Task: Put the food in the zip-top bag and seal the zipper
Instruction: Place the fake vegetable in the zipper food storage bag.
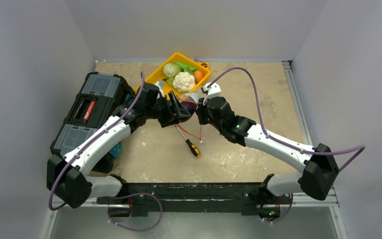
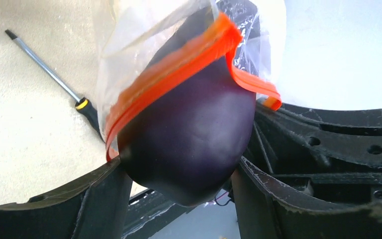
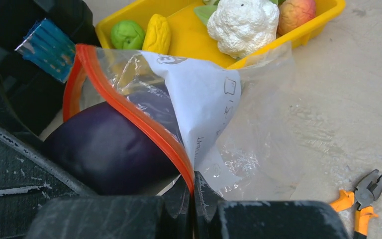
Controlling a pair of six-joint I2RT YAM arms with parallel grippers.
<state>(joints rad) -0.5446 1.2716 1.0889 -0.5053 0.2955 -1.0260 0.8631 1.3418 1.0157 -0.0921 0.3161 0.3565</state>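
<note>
My left gripper [image 2: 181, 184] is shut on the purple eggplant [image 2: 189, 134], one finger on each side. The eggplant's far end pokes into the mouth of the clear zip-top bag [image 3: 238, 134]. The red-orange zipper [image 3: 144, 124] loops over the eggplant [image 3: 104, 149]. My right gripper [image 3: 193, 186] is shut on that zipper strip and holds the bag's mouth up. Both grippers meet above the table just in front of the yellow tray [image 1: 156, 74]. In the tray lie a white cauliflower [image 3: 242, 22], a cabbage [image 1: 171, 69], an orange-red fruit [image 3: 296, 12], a lime [image 3: 127, 34] and corn [image 3: 157, 34].
A screwdriver [image 1: 189, 142] with a black and yellow handle lies on the table below the grippers. Orange-handled pliers [image 3: 363, 199] lie to the right of the bag. A black toolbox [image 1: 89, 107] stands along the left wall, beside the left arm.
</note>
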